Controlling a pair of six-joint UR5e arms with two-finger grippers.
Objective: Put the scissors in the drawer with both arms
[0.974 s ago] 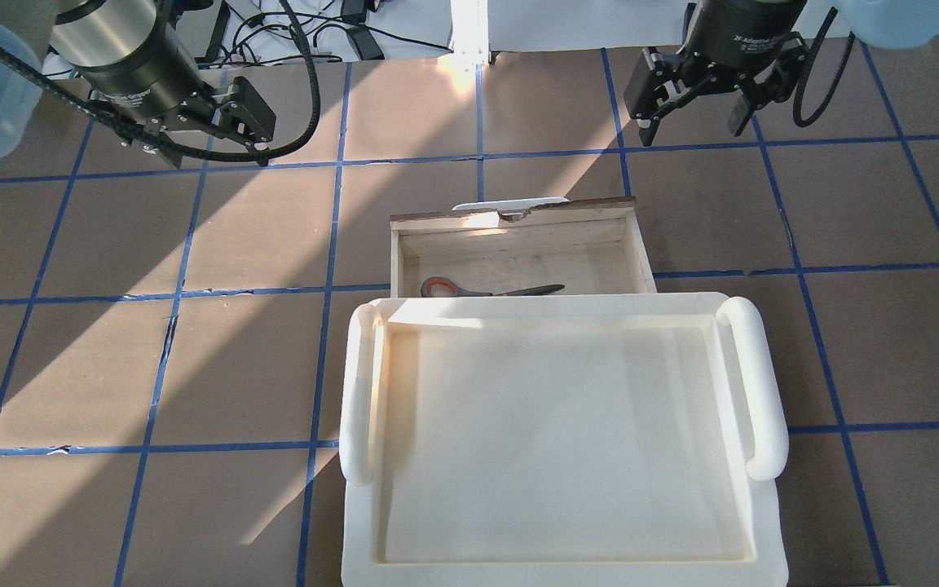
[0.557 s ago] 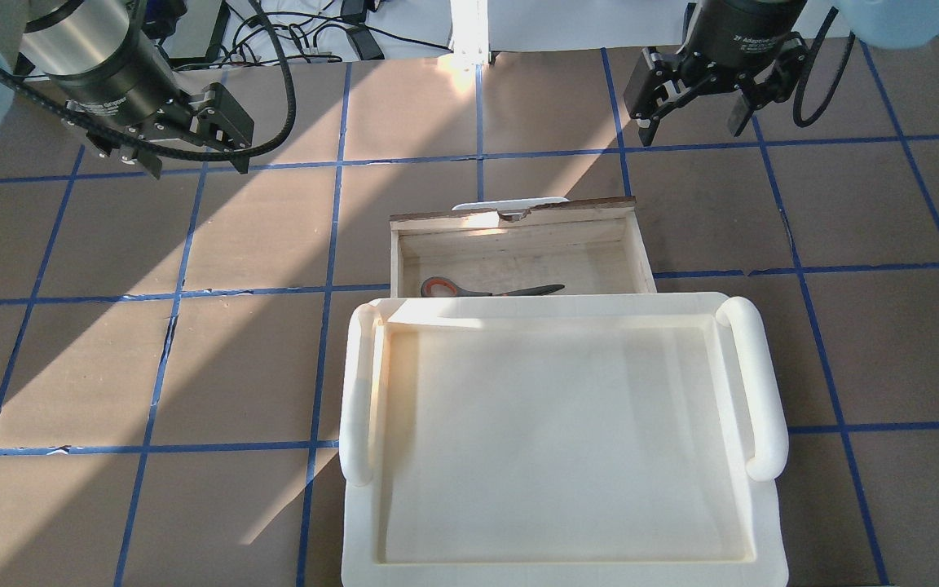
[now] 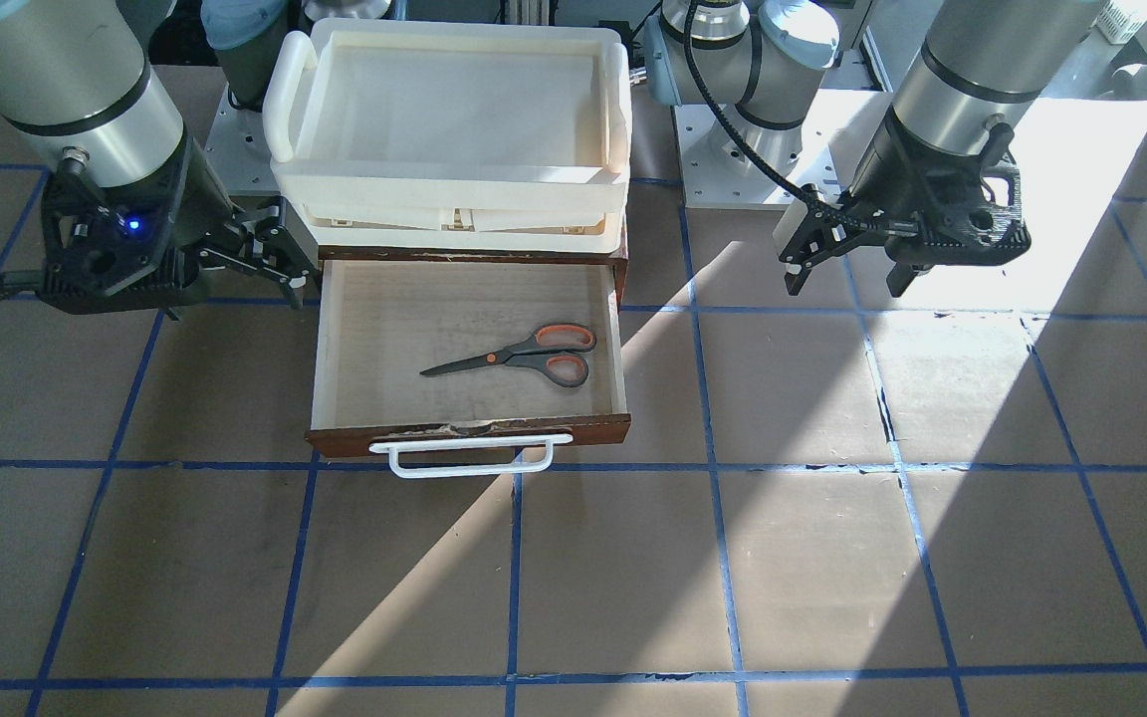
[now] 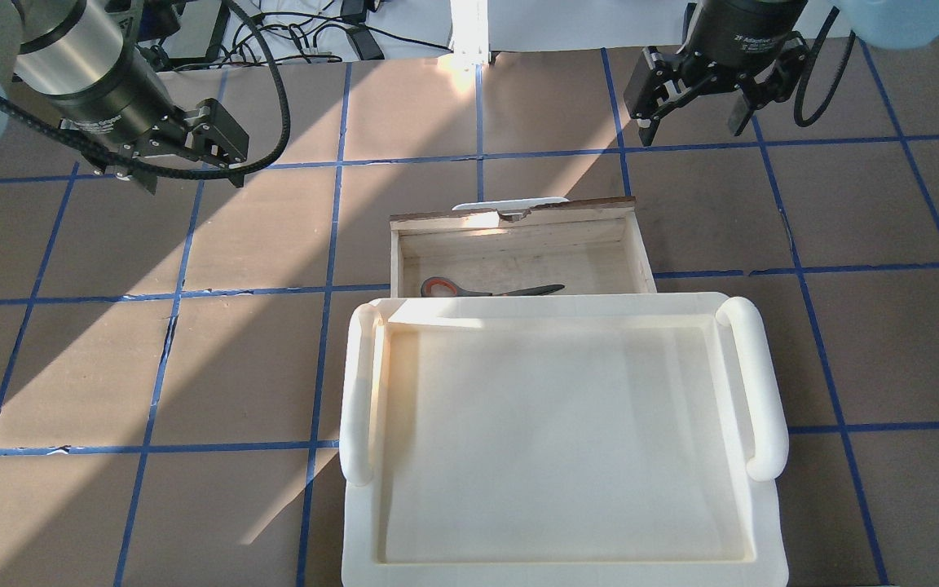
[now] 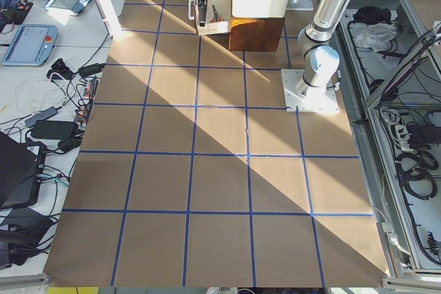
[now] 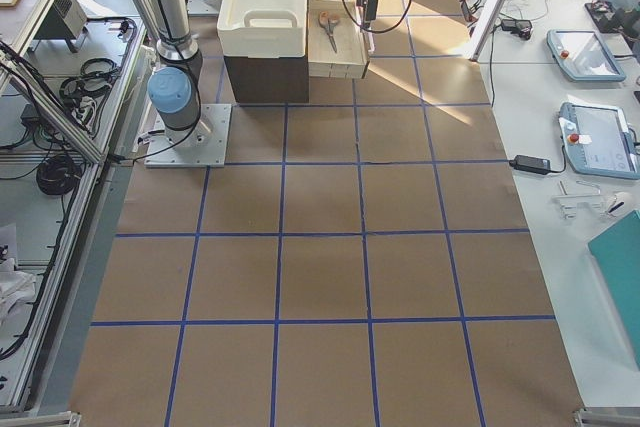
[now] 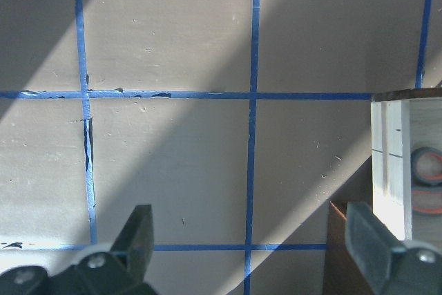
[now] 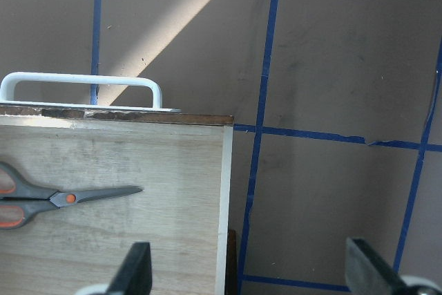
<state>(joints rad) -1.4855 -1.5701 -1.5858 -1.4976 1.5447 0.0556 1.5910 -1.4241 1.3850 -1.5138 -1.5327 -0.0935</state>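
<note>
The scissors (image 3: 524, 357) lie flat on the pale floor of the open drawer (image 3: 474, 430), blades toward the robot's right; they also show in the overhead view (image 4: 486, 289) and the right wrist view (image 8: 62, 198). The drawer's white handle (image 3: 464, 460) faces away from the robot. My left gripper (image 4: 184, 163) is open and empty, above the table well left of the drawer (image 4: 518, 218). My right gripper (image 4: 694, 122) is open and empty, above the table beyond the drawer's right corner. The left wrist view shows mostly the table, with the drawer's side and an orange handle loop (image 7: 428, 177).
A cream plastic tray (image 4: 359, 505) sits on top of the dark cabinet (image 6: 265, 77) that the drawer slides out of. The brown table is gridded with blue tape (image 4: 331, 244). Cables and tablets lie beyond the table's far edge.
My left gripper has moved left, away from the drawer. My right gripper has hardly shifted. The scissors and drawer have not moved.
</note>
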